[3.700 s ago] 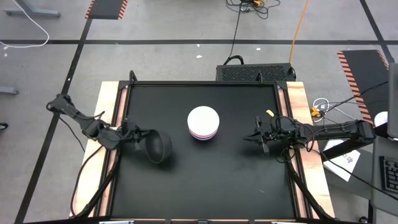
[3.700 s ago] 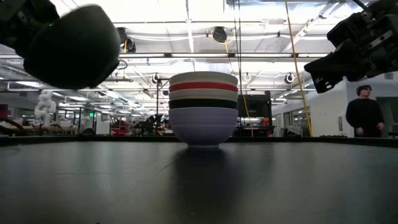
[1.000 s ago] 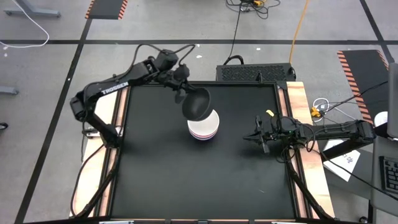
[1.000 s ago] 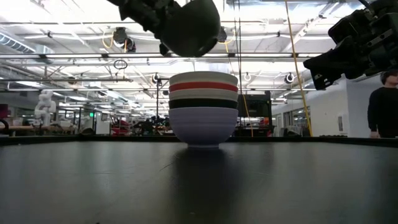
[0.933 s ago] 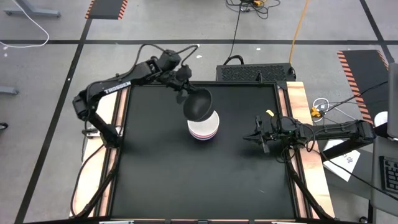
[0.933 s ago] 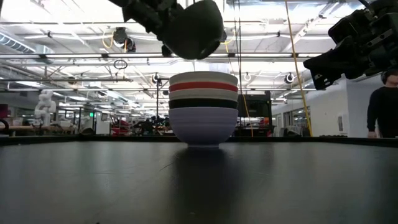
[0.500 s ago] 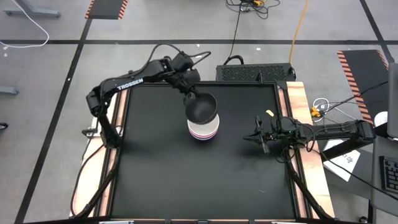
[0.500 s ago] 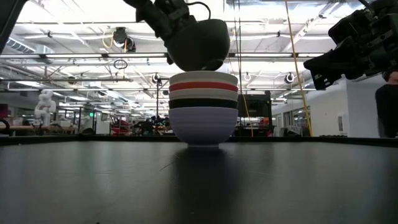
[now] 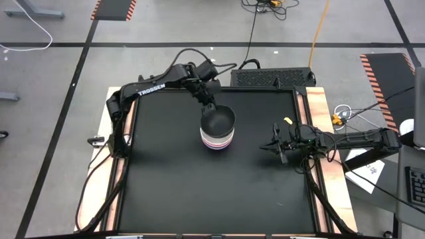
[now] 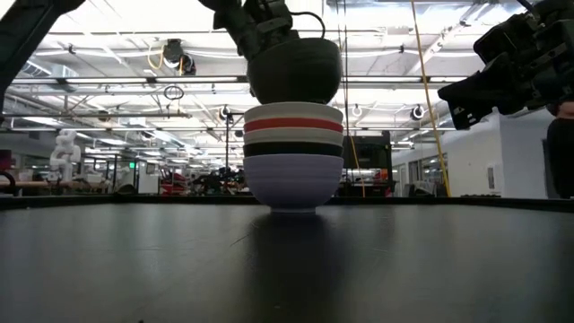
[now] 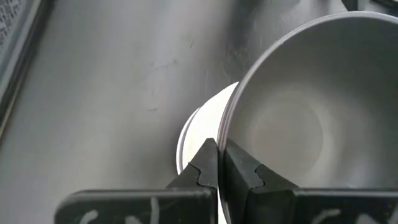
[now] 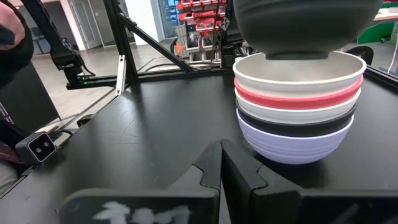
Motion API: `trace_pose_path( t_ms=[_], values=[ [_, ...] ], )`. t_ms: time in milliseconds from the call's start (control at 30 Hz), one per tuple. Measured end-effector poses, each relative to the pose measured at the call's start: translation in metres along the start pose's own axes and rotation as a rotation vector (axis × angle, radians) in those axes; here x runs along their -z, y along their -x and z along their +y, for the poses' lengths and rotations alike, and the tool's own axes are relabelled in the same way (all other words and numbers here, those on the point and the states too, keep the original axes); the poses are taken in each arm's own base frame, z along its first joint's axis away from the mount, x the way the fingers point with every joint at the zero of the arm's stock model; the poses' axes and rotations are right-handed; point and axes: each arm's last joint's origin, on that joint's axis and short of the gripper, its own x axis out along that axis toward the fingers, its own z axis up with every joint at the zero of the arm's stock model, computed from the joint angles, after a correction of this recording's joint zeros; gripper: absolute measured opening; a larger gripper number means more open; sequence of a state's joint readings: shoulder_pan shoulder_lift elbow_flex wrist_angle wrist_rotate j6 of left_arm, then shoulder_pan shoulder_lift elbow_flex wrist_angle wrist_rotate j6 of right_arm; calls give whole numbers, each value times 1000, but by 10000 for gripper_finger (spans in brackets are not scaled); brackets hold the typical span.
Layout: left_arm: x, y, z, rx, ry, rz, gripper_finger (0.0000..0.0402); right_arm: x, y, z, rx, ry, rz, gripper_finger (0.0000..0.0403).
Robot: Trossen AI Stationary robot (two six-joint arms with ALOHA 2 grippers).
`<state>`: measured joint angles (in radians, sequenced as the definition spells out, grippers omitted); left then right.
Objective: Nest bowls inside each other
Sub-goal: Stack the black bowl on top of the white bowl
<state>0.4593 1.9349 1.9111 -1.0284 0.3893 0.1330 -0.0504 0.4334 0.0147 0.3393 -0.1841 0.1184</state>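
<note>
Five bowls point(image 10: 293, 154) sit nested in one stack near the middle of the black table point(image 9: 172, 192), a lavender one at the bottom, then black, white, red and white at the top, while a sixth, a black bowl point(image 9: 218, 119), hangs just above them.

From the table's 10 o'clock corner in the high view, the left arm reaches in toward the centre. Its left gripper point(image 9: 210, 105) is pinched tight on the far rim of the black bowl, one finger inside the wall and one outside, as the left wrist view shows. The bowl is upright, mouth up, and lines up almost squarely over the stack. In the low view its base hovers at the rim of the top white bowl; whether the two touch cannot be told.

At the table's 3 o'clock edge, the right arm waits above the surface, well apart from the stack. The right gripper point(image 9: 265, 146) points toward the bowls with its fingers pressed together and nothing between them.
</note>
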Motion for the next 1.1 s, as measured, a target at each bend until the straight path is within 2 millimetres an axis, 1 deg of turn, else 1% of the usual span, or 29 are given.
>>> trace_pose_path(
  t_ms=[233,433,833,1033,1100],
  values=[
    [5,-5,3,-35,34,74,5,0,0,0,0,3,0,0],
    [9,-7,1,-42,51,124,5,0,0,0,0,11,0,0],
    [9,-11,-6,-103,34,146,5,0,0,0,0,11,1,0],
    [7,-11,-7,-107,23,122,5,0,0,0,0,22,0,0],
    [6,-15,-6,-102,22,120,5,0,0,0,0,26,0,0]
  ],
)
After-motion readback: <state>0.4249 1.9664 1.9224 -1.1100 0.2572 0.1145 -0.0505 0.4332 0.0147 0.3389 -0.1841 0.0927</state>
